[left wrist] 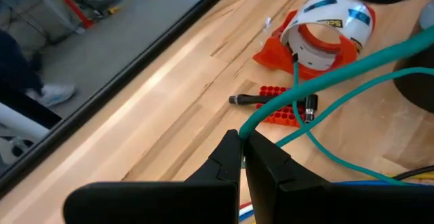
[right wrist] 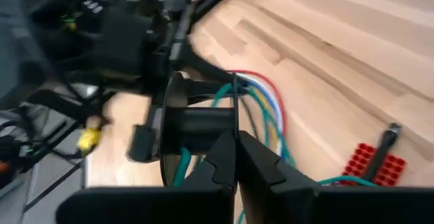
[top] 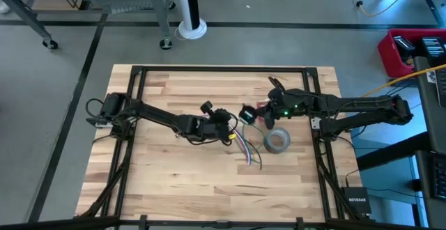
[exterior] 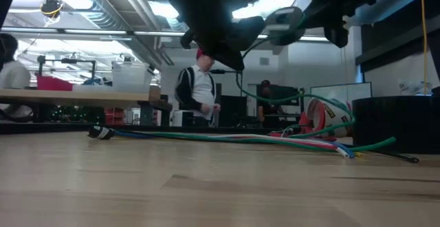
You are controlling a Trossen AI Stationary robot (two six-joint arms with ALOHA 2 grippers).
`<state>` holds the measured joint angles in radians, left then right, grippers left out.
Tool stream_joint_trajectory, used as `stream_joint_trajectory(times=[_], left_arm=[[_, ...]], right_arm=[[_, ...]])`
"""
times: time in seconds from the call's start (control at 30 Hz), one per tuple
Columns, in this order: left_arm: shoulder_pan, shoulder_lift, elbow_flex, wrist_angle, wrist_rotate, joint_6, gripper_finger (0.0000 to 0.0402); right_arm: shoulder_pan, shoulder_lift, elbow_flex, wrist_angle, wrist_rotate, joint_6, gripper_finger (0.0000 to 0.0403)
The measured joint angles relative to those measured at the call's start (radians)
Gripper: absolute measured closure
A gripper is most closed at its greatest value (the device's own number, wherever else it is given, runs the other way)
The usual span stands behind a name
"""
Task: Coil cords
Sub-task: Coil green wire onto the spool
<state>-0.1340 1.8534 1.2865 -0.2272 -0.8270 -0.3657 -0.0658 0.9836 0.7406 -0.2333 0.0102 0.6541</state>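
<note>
The cords are seen near the middle of the desk point(top: 174, 181), a little toward its right edge. The multicoloured bundle point(top: 244, 148) is fanned flat on the wood just beside the grey tape roll point(top: 277, 141), with loose ends trailing toward the near edge. A green wire point(left wrist: 325, 75) is lifted clear of the surface and stretched between the two arms.

Left claw point(left wrist: 242, 141): closed, with the green wire pinched at the very tips. It is held above the desk centre. Right claw point(right wrist: 237, 142): also closed; just beyond its tips a dark spool-like body point(right wrist: 196, 125) is seen, with coloured strands passing around it. Whether anything is pinched there cannot be told.

A red terminal block point(left wrist: 283, 105) with a black probe point(left wrist: 271, 99) laid across it, and a white tape roll on a red holder point(left wrist: 319, 37), are noted farther off on the desk.

Handling judgement: the strands are taken to be light, limp and springy, likely to slip and fan apart. A grip near one end, with the slack gathered in loops, is judged best; the bundle should be taken together, not strand by strand.
</note>
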Motion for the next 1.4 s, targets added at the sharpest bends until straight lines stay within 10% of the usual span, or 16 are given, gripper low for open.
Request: stream_joint_trajectory(times=[1.4], left_arm=[[0.108,0.0,0.084,0.029,0.295,0.054,0.0401]], right_arm=[[0.001,0.239,0.0,-0.134,0.027,0.049,0.0396]])
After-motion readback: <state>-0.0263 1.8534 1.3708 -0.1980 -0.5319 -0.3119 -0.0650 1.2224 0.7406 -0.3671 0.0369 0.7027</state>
